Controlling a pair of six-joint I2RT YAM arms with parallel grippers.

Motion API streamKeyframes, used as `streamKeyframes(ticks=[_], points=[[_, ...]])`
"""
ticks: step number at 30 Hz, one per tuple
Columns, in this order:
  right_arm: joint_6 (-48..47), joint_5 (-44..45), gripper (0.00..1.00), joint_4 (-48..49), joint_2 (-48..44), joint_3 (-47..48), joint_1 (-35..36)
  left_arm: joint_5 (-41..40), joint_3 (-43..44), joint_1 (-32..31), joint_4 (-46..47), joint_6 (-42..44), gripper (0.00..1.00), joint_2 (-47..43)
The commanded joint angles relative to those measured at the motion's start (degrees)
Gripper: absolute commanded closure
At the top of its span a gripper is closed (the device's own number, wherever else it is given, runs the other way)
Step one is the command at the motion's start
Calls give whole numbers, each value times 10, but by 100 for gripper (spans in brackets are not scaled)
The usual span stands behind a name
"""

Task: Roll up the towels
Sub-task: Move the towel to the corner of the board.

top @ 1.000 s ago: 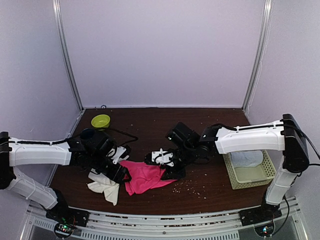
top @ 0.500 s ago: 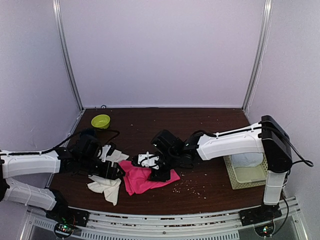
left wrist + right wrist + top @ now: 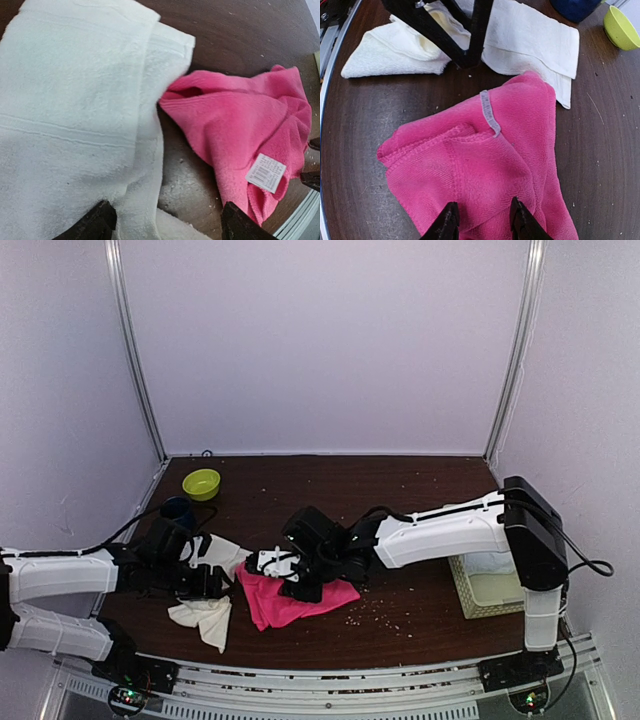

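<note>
Pink towel (image 3: 485,170) lies crumpled; my right end effector (image 3: 482,222), half-closed over a fold, grip unclear, should flatten it first. Left end effector (image 3: 167,222) gapes above cream towel (image 3: 65,100).

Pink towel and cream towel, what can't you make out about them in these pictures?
- Pink towel, right wrist view: bottom frame edge cuts it; whether the right gripper pinches it is unclear.
- Cream towel, left wrist view: left edge cuts it off.
- Pink towel's label, left wrist view: print too small.
</note>
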Motion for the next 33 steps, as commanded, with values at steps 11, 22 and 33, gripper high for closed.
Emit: streamKeyframes(ticks=[11,22,33], points=[[37,2,57,-40,33,58,0,-96,-26,39,-83,-136,26,-92],[57,28,100,-92,61,134,-10,-107,7,39,-65,-55,27,-162],[32,-5,99,-185,-11,328,-22,-211,89,39,-55,2,26,-179]])
